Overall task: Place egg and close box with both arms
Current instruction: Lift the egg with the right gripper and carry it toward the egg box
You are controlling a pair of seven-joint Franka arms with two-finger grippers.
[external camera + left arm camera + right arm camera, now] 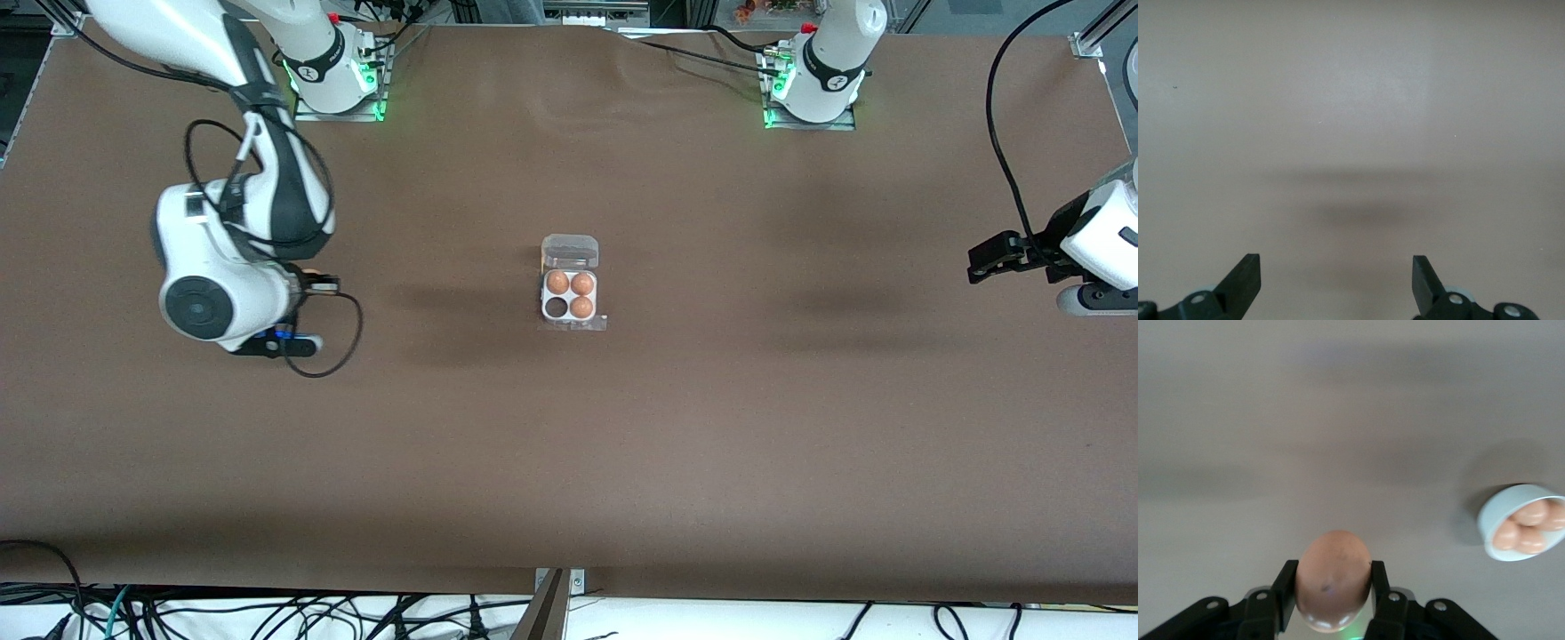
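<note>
The box [569, 322] sits open at the table's middle, its clear lid [570, 252] folded back toward the robots' bases. It holds three eggs [581, 307], and one cell [557, 308] is empty. My right gripper [1333, 570] is shut on the egg [1333, 579], which stands between its fingers. In the front view this gripper [309, 283] hangs over the table toward the right arm's end, mostly hidden by the wrist. My left gripper [984, 263] is open and empty over the left arm's end; the left wrist view shows it [1336, 268] over bare table.
A round white bowl [1521, 520] with four eggs shows in the right wrist view, off to one side of the held egg; the right arm hides it in the front view. Brown table cloth [711, 427] surrounds the box.
</note>
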